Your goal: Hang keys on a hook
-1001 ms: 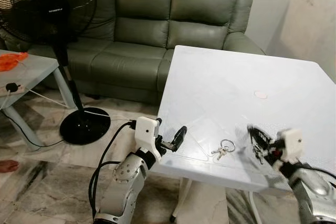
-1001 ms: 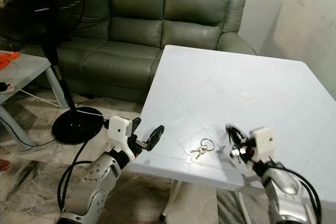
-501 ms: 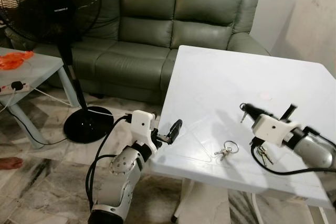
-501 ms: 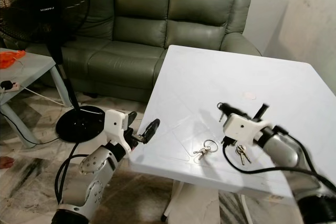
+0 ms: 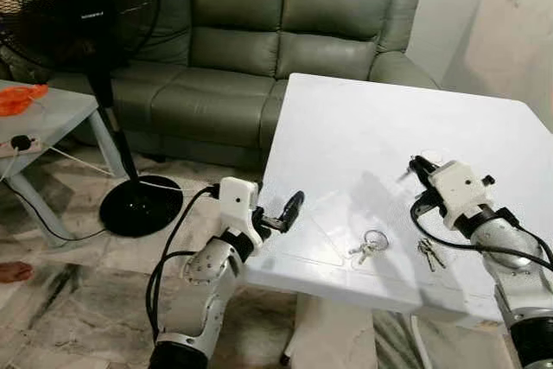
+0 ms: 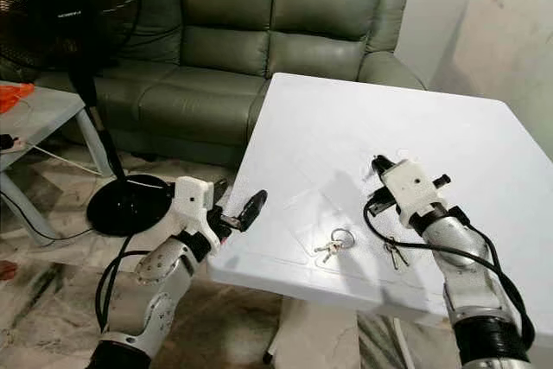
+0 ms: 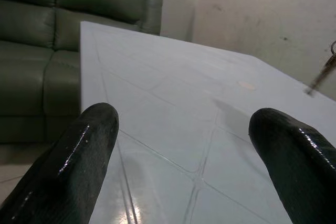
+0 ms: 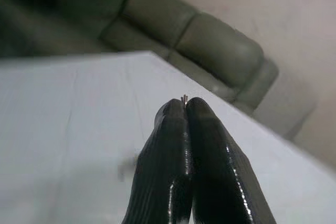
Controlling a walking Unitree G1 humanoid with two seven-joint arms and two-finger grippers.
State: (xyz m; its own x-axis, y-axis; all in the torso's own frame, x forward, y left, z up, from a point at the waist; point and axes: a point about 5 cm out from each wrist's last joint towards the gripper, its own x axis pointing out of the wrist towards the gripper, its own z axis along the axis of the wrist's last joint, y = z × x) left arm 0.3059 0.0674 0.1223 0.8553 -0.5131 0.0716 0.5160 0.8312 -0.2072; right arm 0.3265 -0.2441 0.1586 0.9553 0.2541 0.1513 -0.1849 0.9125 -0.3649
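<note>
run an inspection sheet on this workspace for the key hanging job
surface: white table, keys lying near its front edge
job's things: key ring with keys flat on the table; second bunch of keys beside it, under the right arm
clutter: orange thing and power strip on the side table
grippers: left tool open at the table's front edge; right tool above the table, shut on a small metal piece, too small to identify
cables: black cable looped at the right arm
surroundings: green sofa, standing fan
</note>
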